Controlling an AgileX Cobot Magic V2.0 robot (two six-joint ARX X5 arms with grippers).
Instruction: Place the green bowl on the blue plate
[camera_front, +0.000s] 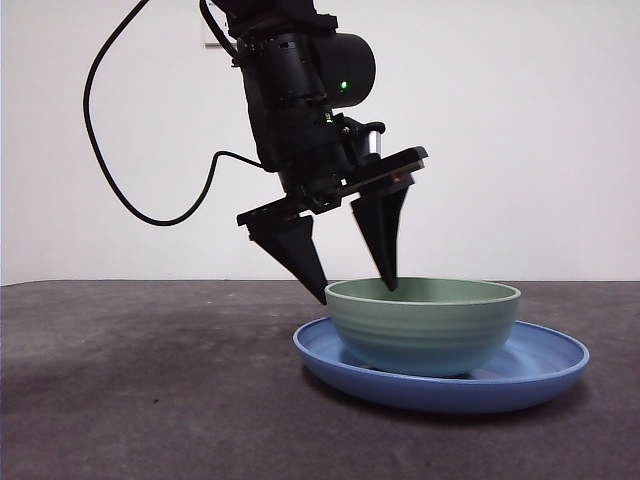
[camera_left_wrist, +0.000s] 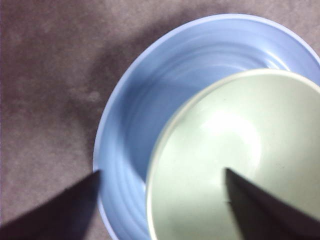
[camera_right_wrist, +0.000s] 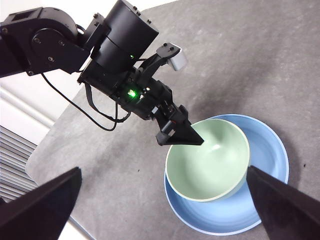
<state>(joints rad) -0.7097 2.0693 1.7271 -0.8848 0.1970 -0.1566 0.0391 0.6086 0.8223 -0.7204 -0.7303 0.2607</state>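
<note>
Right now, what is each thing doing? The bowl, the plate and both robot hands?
green bowl: upright, empty, sitting on the plate, off-centre.
blue plate: flat on the table, bowl on it.
left gripper: open, straddling the bowl's rim, one jaw inside, one outside.
right gripper: open, held high over the table, holding nothing.
table: dark grey, under the plate.

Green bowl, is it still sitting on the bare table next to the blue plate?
No. The green bowl sits inside the blue plate, with the open left gripper straddling its rim.
</note>
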